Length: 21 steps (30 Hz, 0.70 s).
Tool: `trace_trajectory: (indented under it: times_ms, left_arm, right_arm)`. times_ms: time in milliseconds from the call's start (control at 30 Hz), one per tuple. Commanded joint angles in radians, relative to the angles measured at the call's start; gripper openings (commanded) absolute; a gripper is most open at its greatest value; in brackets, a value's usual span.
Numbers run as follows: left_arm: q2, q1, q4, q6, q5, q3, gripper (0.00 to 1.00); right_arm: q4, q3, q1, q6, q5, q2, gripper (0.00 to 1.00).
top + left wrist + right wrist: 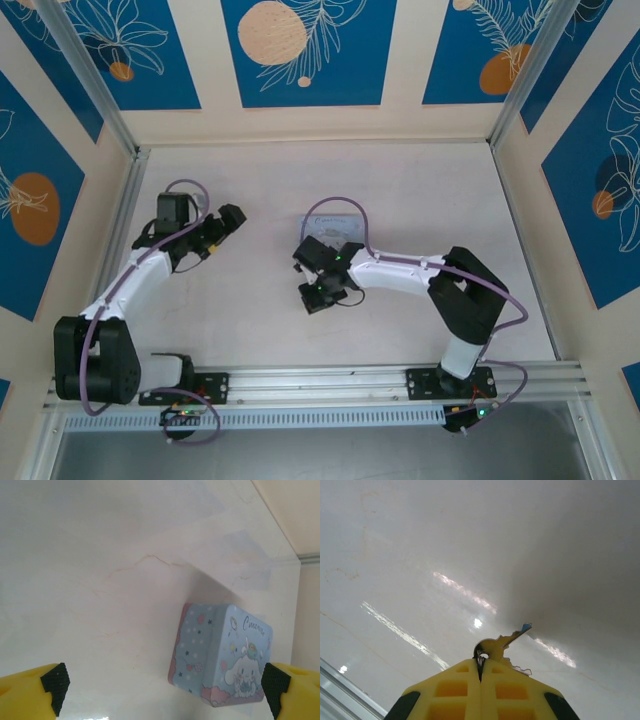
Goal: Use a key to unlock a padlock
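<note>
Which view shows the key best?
Right wrist: the key sticks out from the shut right gripper, silver against the pale table. In top external it is too small to tell at that gripper.

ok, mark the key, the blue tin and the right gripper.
key (506, 640), right wrist view, on the shaft past the fingertips.
blue tin (240, 655), left wrist view, on the cartoon-print face.
right gripper (480, 666), right wrist view, seam between its shut fingertips.

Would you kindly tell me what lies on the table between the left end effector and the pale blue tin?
Nothing: in the top external view, the stretch of table between the left end effector and the pale blue tin is bare.
</note>
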Motion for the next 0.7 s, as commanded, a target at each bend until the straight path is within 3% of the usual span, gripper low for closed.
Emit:
trace_trajectory:
  times_ms: [0, 200, 433, 667]
  left_arm:
    - [0.029, -0.077, 0.038, -0.025, -0.006, -0.012, 1.00]
    - [0.061, -0.197, 0.104, -0.095, -0.038, -0.044, 1.00]
    - [0.042, -0.247, 0.192, -0.220, -0.039, -0.094, 1.00]
    - [0.024, -0.287, 0.288, -0.396, -0.055, -0.085, 1.00]
  right_arm:
    - [0.049, -0.046, -0.044, 0.035, -0.071, -0.065, 0.00]
    - [0.112, -0.103, -0.102, 0.088, -0.149, -0.152, 0.00]
    - [0.187, -0.144, -0.179, 0.202, -0.219, -0.305, 0.00]
    - [0.407, -0.219, -0.326, 0.456, -0.293, -0.426, 0.00]
